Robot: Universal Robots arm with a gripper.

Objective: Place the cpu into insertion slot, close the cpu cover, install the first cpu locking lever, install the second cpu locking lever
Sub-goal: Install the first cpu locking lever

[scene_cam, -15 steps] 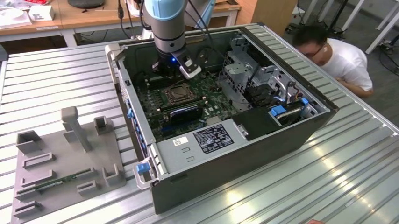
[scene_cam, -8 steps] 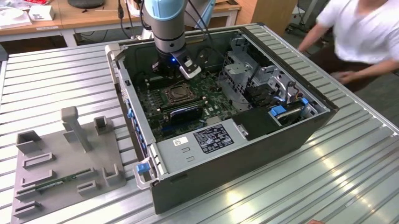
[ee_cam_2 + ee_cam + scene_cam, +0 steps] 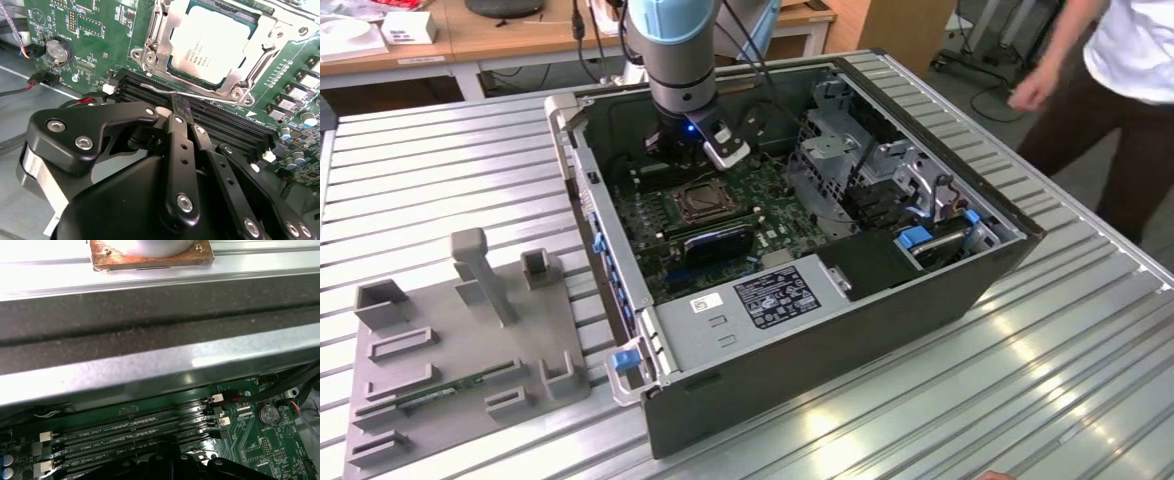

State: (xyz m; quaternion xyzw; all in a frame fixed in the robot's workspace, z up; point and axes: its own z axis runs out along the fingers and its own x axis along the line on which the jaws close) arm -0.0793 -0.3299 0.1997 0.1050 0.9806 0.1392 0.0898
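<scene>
Jaws closed together, nothing visibly gripped; tips at thin locking lever (image 3: 157, 89), just beside memory slots (image 3: 225, 122). Past lever: cpu (image 3: 210, 45) seated in insertion slot (image 3: 698, 200), cpu cover (image 3: 162, 37) down flat over its edges. Motherboard (image 3: 85, 30) inside open computer case (image 3: 854, 330) on slatted tabletop (image 3: 454, 170).

A ribbed metal table (image 3: 1014, 400) spans the lower frame, reflecting overhead light. A wooden desk (image 3: 494, 40) stands at upper left; a person (image 3: 1121, 60) stands at upper right.
</scene>
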